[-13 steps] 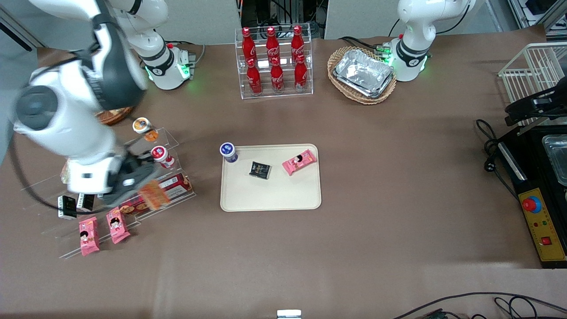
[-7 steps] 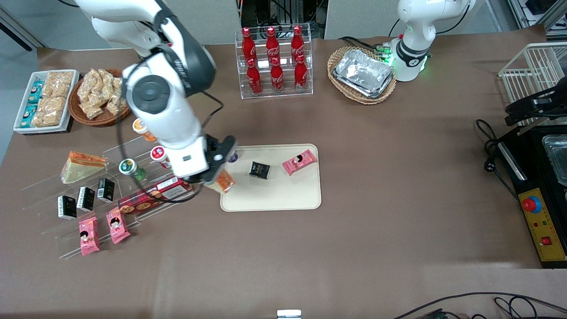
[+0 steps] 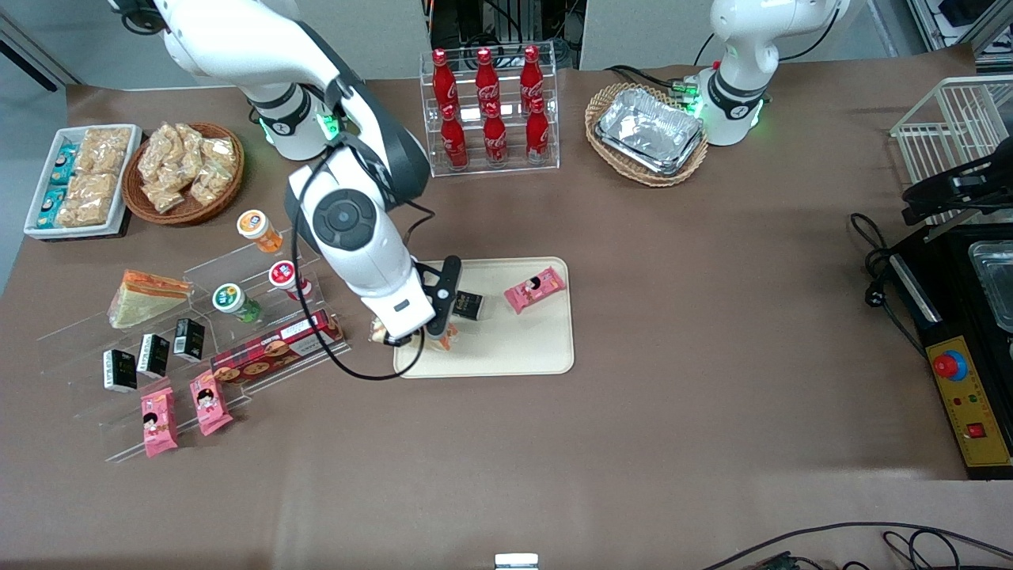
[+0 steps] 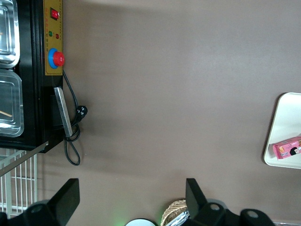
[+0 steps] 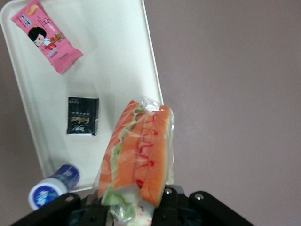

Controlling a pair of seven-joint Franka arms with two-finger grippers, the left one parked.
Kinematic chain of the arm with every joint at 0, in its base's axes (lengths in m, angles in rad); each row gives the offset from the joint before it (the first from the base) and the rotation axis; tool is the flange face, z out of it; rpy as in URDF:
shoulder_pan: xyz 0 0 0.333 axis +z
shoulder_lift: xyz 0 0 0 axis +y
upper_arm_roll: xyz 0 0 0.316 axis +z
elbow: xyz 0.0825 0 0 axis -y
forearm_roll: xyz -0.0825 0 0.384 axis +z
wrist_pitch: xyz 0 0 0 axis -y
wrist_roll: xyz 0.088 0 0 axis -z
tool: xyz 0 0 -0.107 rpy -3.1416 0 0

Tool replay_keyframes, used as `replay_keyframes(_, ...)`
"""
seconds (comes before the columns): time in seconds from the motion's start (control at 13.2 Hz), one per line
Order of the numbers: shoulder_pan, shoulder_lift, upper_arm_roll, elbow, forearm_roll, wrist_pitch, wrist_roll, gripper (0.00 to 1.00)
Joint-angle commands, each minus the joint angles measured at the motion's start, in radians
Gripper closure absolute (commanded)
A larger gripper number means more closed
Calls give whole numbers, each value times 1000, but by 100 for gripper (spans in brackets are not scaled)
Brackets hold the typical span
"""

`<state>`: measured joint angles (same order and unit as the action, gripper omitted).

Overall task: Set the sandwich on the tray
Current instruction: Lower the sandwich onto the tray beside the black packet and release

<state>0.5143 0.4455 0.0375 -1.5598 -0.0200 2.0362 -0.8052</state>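
Observation:
My right gripper (image 3: pixel 431 336) is shut on the sandwich (image 3: pixel 445 340), a clear-wrapped wedge with orange and green layers. It holds the sandwich well above the corner of the cream tray (image 3: pixel 514 340) that is nearest the front camera, toward the working arm's end. In the right wrist view the sandwich (image 5: pixel 138 155) sticks out from the gripper (image 5: pixel 136 207) over the tray's rim (image 5: pixel 153 80). A pink snack packet (image 3: pixel 536 289) and a black packet (image 3: pixel 468 303) lie on the tray. A second sandwich (image 3: pixel 146 297) rests on the acrylic shelf.
A stepped acrylic shelf (image 3: pixel 261 261) with small bottles, a biscuit box (image 3: pixel 273 348) and pink packets (image 3: pixel 158 419) stands beside the tray toward the working arm's end. A blue-capped bottle (image 5: pixel 54 187) stands at the tray's corner. A cola rack (image 3: pixel 491 111) and a foil-container basket (image 3: pixel 647 133) stand farther back.
The right arm swung from the acrylic shelf across to the tray, carrying the sandwich. The sandwich has gone from beside the tray's edge to above its corner.

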Motion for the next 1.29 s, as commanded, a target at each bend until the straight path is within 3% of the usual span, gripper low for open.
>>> replay_keyframes(0.0, 10, 80, 2, 23, 14, 108, -98, 69)
replay_keyframes(0.15, 33, 137, 2, 23, 11, 171, -100, 64)
replay_keyframes(0.76, 101, 237, -1, 23, 3, 280, -163, 61)
replay_keyframes(0.83, 101, 245, -1, 23, 5, 283, -149, 44)
replay_keyframes(0.91, 102, 251, -1, 23, 9, 285, -143, 16)
replay_keyframes(1.06, 102, 242, -1, 23, 14, 285, -92, 0)
replay_keyframes(1.21, 95, 220, 1, 24, 17, 282, -57, 0)
